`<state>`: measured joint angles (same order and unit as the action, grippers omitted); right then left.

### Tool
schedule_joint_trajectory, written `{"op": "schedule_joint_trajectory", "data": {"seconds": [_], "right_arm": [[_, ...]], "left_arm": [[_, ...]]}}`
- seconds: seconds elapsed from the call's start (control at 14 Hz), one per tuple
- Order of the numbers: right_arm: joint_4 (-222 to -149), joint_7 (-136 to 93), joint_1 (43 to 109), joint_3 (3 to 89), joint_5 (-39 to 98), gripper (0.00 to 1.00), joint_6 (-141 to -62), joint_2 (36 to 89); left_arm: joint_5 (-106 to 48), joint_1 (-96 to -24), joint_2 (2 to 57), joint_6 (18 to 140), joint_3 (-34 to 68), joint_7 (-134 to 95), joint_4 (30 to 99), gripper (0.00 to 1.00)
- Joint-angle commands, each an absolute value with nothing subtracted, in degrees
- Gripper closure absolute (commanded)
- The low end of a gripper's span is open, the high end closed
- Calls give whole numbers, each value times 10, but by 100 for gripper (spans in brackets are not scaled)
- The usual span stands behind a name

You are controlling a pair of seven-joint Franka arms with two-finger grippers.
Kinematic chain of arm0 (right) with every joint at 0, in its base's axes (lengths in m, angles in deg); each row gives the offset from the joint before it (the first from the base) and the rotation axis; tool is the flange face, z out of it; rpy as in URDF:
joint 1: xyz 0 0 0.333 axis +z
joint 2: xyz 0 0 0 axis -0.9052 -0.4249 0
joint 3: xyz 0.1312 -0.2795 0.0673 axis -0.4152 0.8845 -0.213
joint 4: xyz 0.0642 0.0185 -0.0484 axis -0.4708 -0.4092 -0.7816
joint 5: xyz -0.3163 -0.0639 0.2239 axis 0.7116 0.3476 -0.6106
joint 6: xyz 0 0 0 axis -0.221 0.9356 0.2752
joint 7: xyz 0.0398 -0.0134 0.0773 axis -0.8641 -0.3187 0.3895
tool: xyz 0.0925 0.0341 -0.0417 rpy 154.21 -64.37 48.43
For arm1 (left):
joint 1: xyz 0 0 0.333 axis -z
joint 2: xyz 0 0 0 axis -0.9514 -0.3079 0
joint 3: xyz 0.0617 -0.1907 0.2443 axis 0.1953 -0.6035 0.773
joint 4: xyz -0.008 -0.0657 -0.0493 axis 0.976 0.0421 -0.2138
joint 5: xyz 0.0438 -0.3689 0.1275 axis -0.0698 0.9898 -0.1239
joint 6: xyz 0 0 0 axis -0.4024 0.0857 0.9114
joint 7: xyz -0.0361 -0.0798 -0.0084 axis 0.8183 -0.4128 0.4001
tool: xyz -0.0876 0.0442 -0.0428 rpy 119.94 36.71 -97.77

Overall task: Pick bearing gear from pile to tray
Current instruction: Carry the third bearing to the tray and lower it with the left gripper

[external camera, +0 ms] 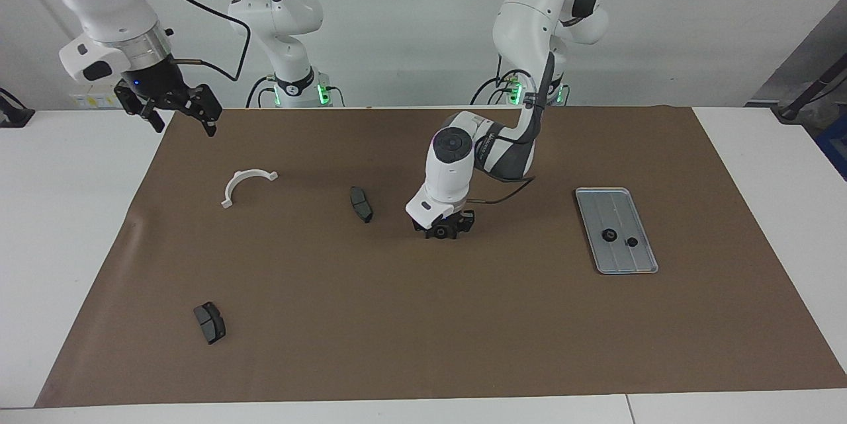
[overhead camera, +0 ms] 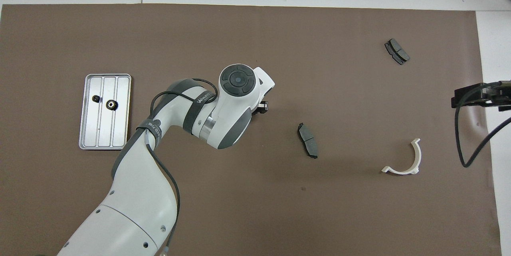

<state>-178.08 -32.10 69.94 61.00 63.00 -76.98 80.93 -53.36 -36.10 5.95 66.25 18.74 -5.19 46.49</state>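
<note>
Facing view: left gripper [external camera: 442,232] is down on the mat's middle, jaws narrowing around a black gear [external camera: 439,233]. Two gears [external camera: 608,235] already lie in the tray [external camera: 621,266] beside. Right gripper [external camera: 173,106] waits wide open, raised over the mat's corner.

The middle of the tabletop [external camera: 423,344] is blocked by the left arm [external camera: 450,172], low over the brown mat [external camera: 463,318]. One brake pad [external camera: 361,204] and the white bracket [external camera: 246,186] lie toward the right arm's end. The mat along the edge farthest from the robots is open, except a second brake pad [external camera: 210,322].

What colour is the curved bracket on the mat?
White; the curved bracket shows best in the overhead view.
</note>
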Motion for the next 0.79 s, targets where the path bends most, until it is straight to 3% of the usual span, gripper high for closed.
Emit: {"op": "schedule_joint_trajectory", "data": {"seconds": [0.0,0.21,0.36,0.71], "right_arm": [[-1813,-308,697,609,615,0,-783,824],[-1811,-312,697,609,615,0,-781,825],[-1791,-309,696,609,613,0,-774,821],[-1774,-317,701,602,614,0,-746,817]], "left_arm": [[-547,-350,75,664,196,-36,488,53],[-547,-351,75,658,195,-37,487,86],[-544,-357,76,657,195,-36,484,100],[-540,-431,94,594,198,-46,429,100]]}}
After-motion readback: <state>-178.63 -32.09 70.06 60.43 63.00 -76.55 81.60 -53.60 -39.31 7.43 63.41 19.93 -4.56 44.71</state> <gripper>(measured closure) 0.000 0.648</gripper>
